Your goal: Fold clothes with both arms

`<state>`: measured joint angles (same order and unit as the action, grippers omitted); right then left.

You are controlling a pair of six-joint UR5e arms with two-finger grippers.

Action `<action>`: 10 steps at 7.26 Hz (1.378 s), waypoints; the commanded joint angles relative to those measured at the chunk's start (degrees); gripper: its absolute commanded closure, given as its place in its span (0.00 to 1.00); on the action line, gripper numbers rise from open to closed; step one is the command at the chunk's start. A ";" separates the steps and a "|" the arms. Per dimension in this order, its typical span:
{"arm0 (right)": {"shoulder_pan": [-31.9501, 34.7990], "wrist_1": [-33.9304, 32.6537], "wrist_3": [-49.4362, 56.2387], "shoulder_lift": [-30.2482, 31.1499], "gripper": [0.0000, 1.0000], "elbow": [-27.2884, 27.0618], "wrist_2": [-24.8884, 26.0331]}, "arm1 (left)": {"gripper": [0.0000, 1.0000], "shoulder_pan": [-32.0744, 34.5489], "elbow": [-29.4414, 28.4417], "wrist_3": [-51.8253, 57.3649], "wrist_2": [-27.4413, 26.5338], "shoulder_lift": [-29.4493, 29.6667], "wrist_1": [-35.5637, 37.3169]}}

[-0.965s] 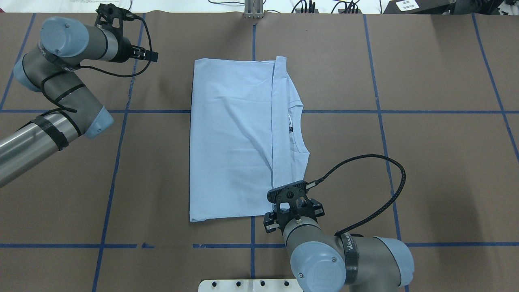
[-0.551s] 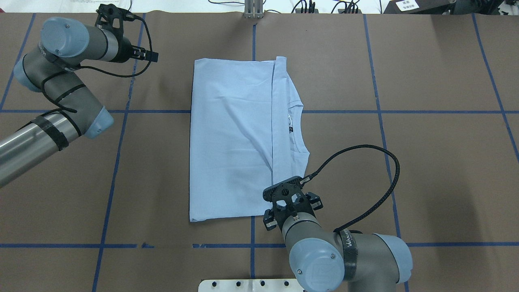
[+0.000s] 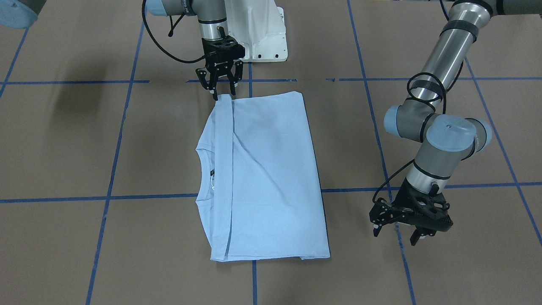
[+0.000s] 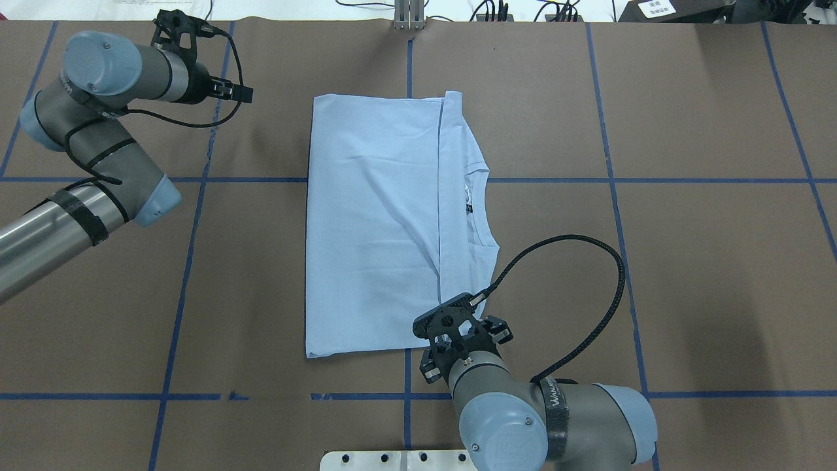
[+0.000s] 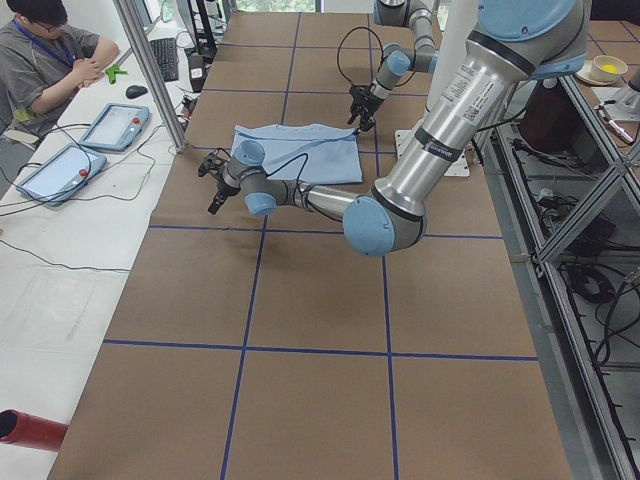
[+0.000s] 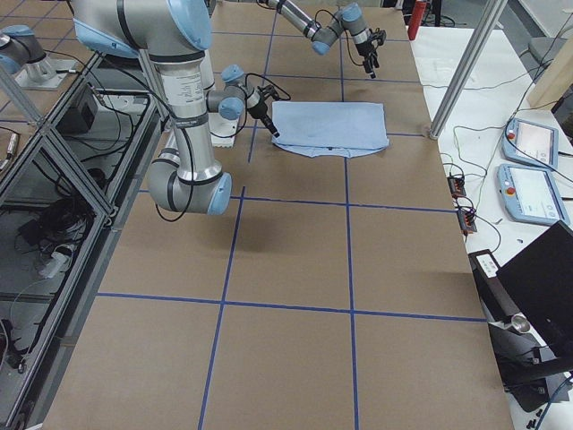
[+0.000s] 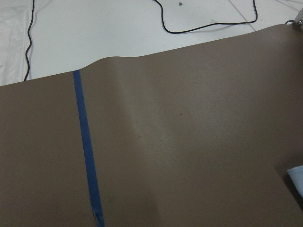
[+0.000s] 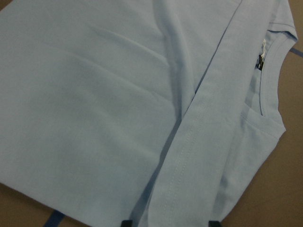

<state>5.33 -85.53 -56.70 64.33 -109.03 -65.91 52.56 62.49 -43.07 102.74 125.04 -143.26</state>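
The clothes are one light blue T-shirt [image 4: 373,222] lying folded flat in the table's middle, with its neck label [image 4: 469,208] showing at the collar. The T-shirt [image 3: 271,169] has a hem band running along its collar side. My right gripper [image 3: 223,94] stands open over the near corner of that band. In the right wrist view its fingertips [image 8: 125,222] straddle the band at the frame's bottom; whether they touch the cloth I cannot tell. My left gripper [image 3: 396,235] is open and holds nothing, well off to the shirt's far left corner. Only a shirt corner [image 7: 296,177] shows in the left wrist view.
The white pedestal base [image 3: 258,29] stands behind the right gripper. A metal post [image 4: 409,16] rises at the table's far edge. Blue tape lines [image 4: 189,261] cross the brown table cover. A person [image 5: 40,50] sits at a side desk with tablets [image 5: 115,125].
My right arm has turned its gripper a little, almost on the spot. The left arm has barely shifted. The shirt lies as before.
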 commanded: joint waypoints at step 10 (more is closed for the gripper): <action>3.72 -0.43 -4.02 5.59 1.00 -5.73 -5.53 | 0.00 -0.09 0.53 -0.35 0.00 -0.67 -0.17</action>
<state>7.84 -85.83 -58.74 66.25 -112.65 -69.15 52.50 62.96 -43.39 102.74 124.48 -143.44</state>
